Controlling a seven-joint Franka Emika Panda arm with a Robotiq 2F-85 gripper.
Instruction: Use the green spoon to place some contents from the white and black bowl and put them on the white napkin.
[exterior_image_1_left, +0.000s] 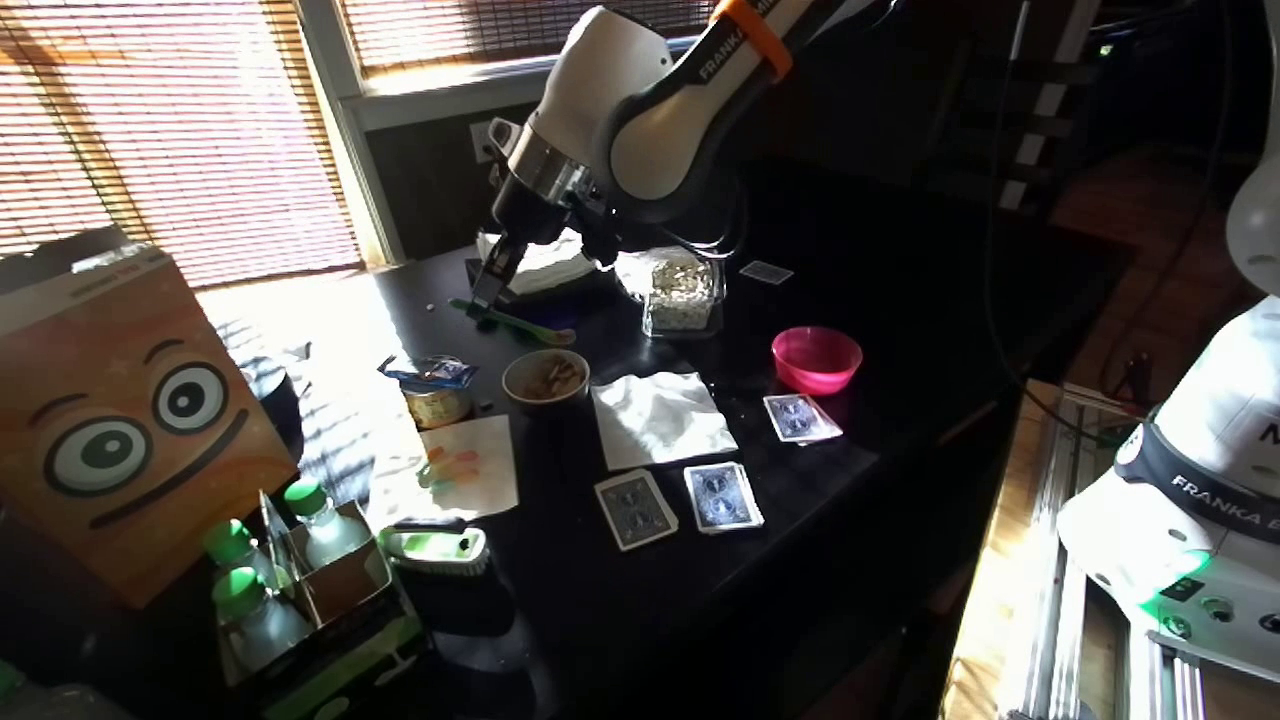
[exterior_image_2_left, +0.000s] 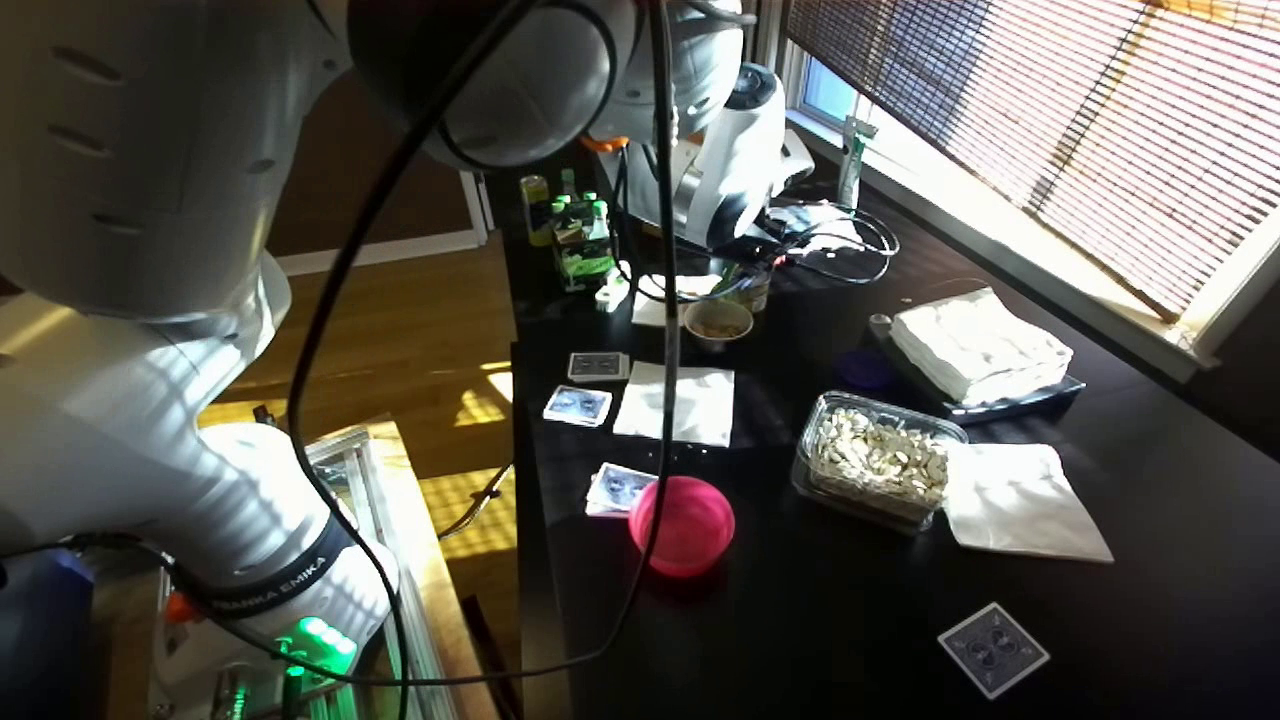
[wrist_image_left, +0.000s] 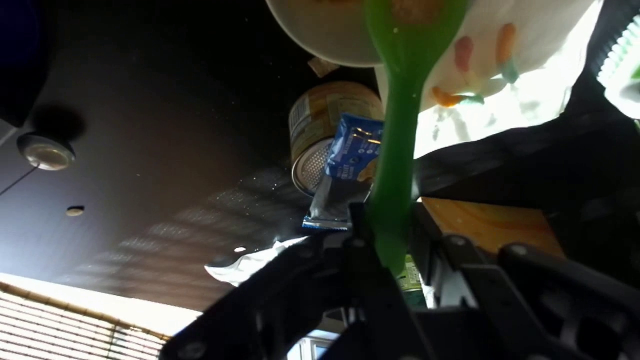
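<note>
A dark table (exterior_image_2_left: 800, 620) lies under everything, and my arm (exterior_image_1_left: 655, 150) leans out over it. An orange box (exterior_image_1_left: 150, 420) with a cartoon face stands in an exterior view. Next down, the white napkin (exterior_image_1_left: 663, 420) lies flat, lightly crumpled, just beside the pale bowl (wrist_image_left: 327, 32); a clear tub (exterior_image_2_left: 850, 502) of pale seeds (exterior_image_2_left: 880, 455) sits apart from both. The pale bowl holds brown pieces (exterior_image_1_left: 556, 378), and the napkin lies between it and the pink bowl (exterior_image_2_left: 690, 525). Near the pale bowl is a can (wrist_image_left: 325, 110) with a blue packet (wrist_image_left: 352, 155) on top. Slimmest is the green spoon (wrist_image_left: 404, 95): my gripper (wrist_image_left: 387, 225) has its jaws closed on the handle. In my wrist view its cup overlaps the pale bowl's edge; whether it is above the bowl, I can't tell. A blurred brownish patch (wrist_image_left: 416, 10) shows in the cup.
</note>
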